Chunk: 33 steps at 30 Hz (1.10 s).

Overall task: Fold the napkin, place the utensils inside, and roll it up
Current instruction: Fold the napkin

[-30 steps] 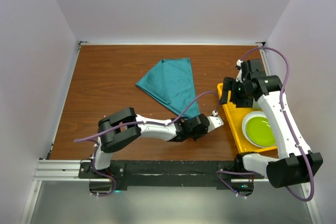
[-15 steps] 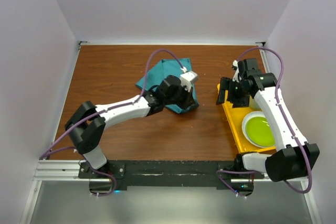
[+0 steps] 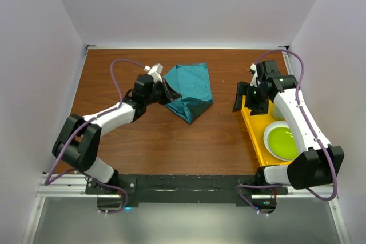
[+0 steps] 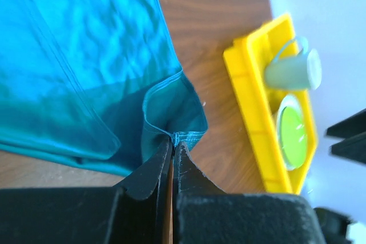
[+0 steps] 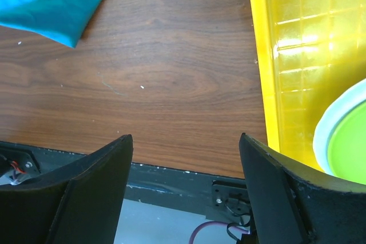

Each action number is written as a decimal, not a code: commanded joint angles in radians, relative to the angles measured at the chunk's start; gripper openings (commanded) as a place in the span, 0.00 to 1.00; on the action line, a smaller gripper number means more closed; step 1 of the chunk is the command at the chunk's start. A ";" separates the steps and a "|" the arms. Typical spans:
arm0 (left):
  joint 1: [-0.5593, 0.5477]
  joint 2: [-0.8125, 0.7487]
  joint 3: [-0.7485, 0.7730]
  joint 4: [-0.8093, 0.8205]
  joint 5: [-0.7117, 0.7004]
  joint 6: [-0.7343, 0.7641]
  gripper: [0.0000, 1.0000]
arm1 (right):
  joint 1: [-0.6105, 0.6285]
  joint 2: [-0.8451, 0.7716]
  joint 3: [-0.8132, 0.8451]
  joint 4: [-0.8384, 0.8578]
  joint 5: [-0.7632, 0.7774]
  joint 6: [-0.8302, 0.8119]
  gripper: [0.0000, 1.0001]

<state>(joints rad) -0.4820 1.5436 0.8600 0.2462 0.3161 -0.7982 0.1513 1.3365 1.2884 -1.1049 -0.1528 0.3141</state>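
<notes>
While the left jaws are pinched together on the hem of the napkin [image 4: 86,55], the cloth lies folded over itself on the desk [image 3: 171,141], far-centre and well apart from the tray [image 3: 255,141]. The grip is at the napkin's left edge in the top view, and the wrist view shows layered cloth at the pinch. The right jaws stand wide apart with nothing between them, over the desk just beside the tray's left rim.

Containers: the yellow tray at the desk's right edge holds a green plate [image 3: 283,142] with a pale rim at its near end, and a pale green cup [image 4: 291,71] with a handle just behind the plate. The right arm hides the cup in the top view, and I can't tell what's inside it.

Count: 1 napkin, 1 tray, 1 plate, 1 cup, 2 arms.
</notes>
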 commanded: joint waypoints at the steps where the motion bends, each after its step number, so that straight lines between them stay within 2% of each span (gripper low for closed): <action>1: 0.080 -0.045 -0.039 0.145 0.038 -0.131 0.00 | -0.001 0.013 0.049 0.019 -0.040 -0.009 0.80; 7: 0.215 -0.056 -0.046 0.122 0.023 -0.191 0.00 | -0.001 0.032 0.058 0.017 -0.045 -0.018 0.82; 13: 0.293 -0.019 -0.032 0.114 0.047 -0.205 0.00 | -0.001 0.041 0.060 0.020 -0.056 -0.023 0.82; 21: 0.330 0.069 -0.012 0.119 0.081 -0.205 0.00 | -0.001 0.040 0.046 0.027 -0.062 -0.027 0.81; 33: 0.350 0.199 0.062 0.071 0.118 -0.089 0.00 | -0.001 0.043 0.005 0.054 -0.086 -0.024 0.82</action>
<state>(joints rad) -0.1463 1.7123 0.8486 0.3157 0.4026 -0.9581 0.1513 1.3746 1.3045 -1.0782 -0.2050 0.2951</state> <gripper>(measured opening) 0.041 0.812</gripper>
